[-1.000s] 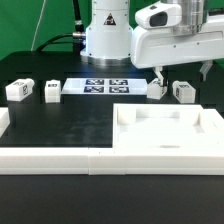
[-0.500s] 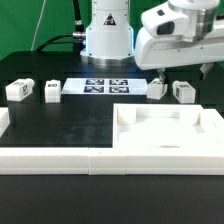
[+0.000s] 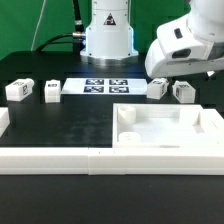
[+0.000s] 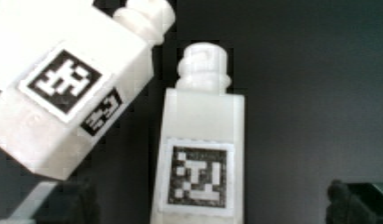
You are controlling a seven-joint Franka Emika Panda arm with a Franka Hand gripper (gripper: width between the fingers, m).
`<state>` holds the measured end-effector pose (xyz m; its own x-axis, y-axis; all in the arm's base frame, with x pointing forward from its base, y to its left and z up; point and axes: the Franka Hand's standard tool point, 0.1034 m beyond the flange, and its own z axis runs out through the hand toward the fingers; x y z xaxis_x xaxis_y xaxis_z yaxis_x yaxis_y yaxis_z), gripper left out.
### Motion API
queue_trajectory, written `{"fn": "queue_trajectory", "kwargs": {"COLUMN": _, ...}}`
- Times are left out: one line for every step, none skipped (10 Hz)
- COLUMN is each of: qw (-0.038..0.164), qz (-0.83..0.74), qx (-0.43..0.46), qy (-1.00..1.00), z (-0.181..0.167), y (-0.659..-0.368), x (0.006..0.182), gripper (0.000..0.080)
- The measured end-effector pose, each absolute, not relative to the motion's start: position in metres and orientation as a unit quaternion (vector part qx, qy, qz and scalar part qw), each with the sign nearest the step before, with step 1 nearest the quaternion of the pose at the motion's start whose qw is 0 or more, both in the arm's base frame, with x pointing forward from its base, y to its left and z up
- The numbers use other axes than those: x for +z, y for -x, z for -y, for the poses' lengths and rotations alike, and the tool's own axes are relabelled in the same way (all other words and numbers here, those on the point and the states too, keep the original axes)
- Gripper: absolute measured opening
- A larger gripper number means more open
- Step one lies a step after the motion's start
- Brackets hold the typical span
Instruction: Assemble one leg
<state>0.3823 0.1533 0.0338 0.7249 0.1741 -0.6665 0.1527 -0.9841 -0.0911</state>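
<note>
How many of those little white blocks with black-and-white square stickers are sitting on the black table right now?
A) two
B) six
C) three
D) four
D: on the exterior view's left sit the far-left leg and the second leg, and on the exterior view's right sit the third leg and the fourth leg.

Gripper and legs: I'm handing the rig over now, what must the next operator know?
Gripper: open, empty, fingers either side of one leg, not closed on it.
Legs: that leg and a tilted leg beside it lie at the exterior view's right by the white panel; two more legs at the left, beside the marker board.
Done: nothing grasped or fitted.
Left: grasp a leg, fit it to the panel.
</note>
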Motion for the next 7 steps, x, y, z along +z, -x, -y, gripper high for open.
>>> {"fn": "queue_trajectory", "kwargs": {"qw": 0.012, "qz": 0.084, "qx": 0.39, "qy": 0.917, "z": -0.155, "y": -0.383, "x": 0.031, "gripper": 0.0649}}
{"fn": "queue_trajectory", "kwargs": {"qw": 0.004, "qz": 0.073, "qx": 0.423, "qy": 0.903, "z": -0.156, "y": -0.383, "x": 0.03, "gripper": 0.0649}}
{"fn": "queue_trajectory", "kwargs": {"qw": 0.005, "qz": 0.073, "qx": 0.425, "qy": 0.902, "z": -0.157, "y": -0.387, "x": 0.027, "gripper": 0.0649}}
{"fn": "queue_trajectory", "kwargs": {"qw": 0.004, "qz": 0.072, "qx": 0.425, "qy": 0.902, "z": -0.156, "y": -0.386, "x": 0.026, "gripper": 0.0649}}
{"fn": "queue_trajectory", "kwargs": {"qw": 0.004, "qz": 0.072, "qx": 0.428, "qy": 0.901, "z": -0.156, "y": -0.384, "x": 0.023, "gripper": 0.0649}}
{"fn": "queue_trajectory", "kwargs": {"qw": 0.005, "qz": 0.071, "qx": 0.425, "qy": 0.903, "z": -0.155, "y": -0.382, "x": 0.017, "gripper": 0.0649}}
{"fn": "queue_trajectory", "kwargs": {"qw": 0.005, "qz": 0.07, "qx": 0.423, "qy": 0.903, "z": -0.154, "y": -0.379, "x": 0.013, "gripper": 0.0649}}
